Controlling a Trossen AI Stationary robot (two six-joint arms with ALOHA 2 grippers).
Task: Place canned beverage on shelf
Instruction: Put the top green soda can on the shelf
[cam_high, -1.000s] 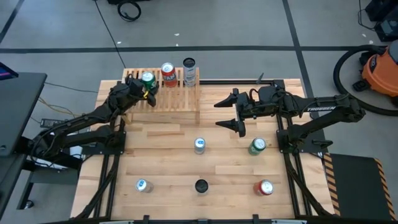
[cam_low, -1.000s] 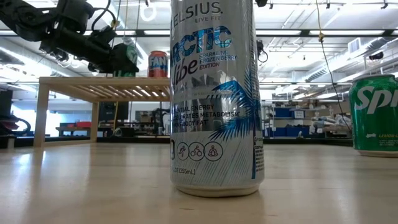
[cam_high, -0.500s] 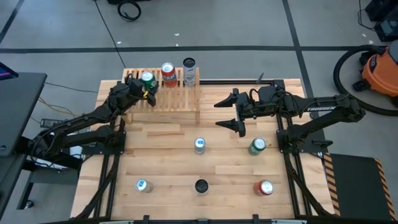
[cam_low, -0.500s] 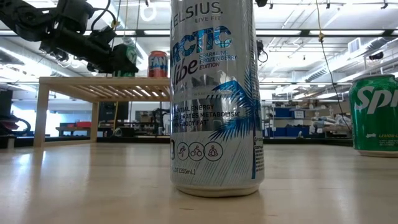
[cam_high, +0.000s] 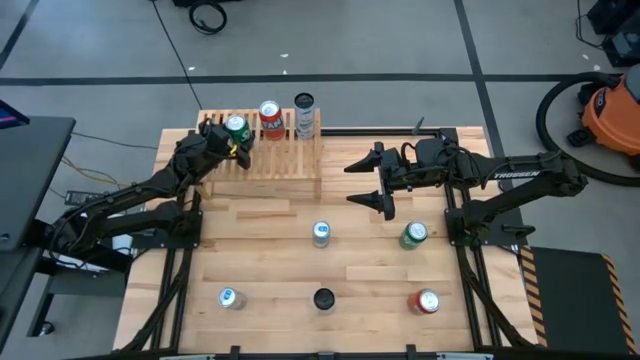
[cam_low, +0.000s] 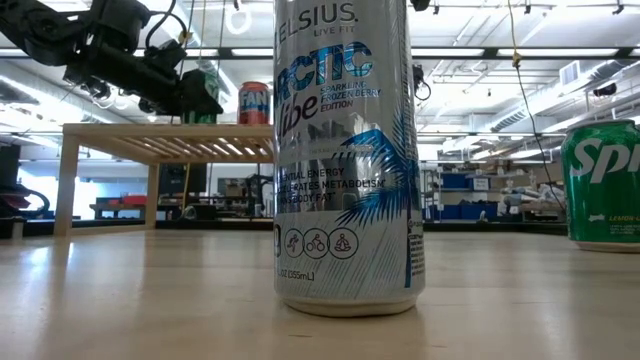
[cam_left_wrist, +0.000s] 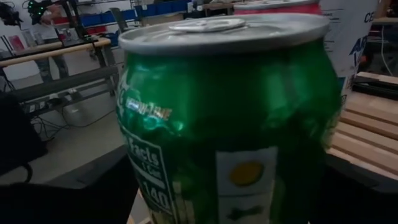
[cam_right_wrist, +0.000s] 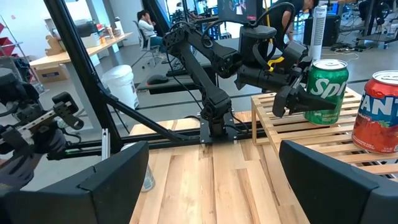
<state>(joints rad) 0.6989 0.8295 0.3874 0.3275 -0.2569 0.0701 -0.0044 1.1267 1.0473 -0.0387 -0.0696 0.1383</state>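
Nothing has moved: my left gripper (cam_high: 232, 141) is open around the green can (cam_high: 237, 126) on the shelf (cam_high: 290, 160); its rigid, slick sides suit side-gripping.

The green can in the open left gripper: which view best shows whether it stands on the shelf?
The right wrist view: the green can stands upright on the shelf slats, with the left gripper around it. The high view shows only its top; the low view hides most of it behind the gripper; the left wrist view shows its label, not its base.
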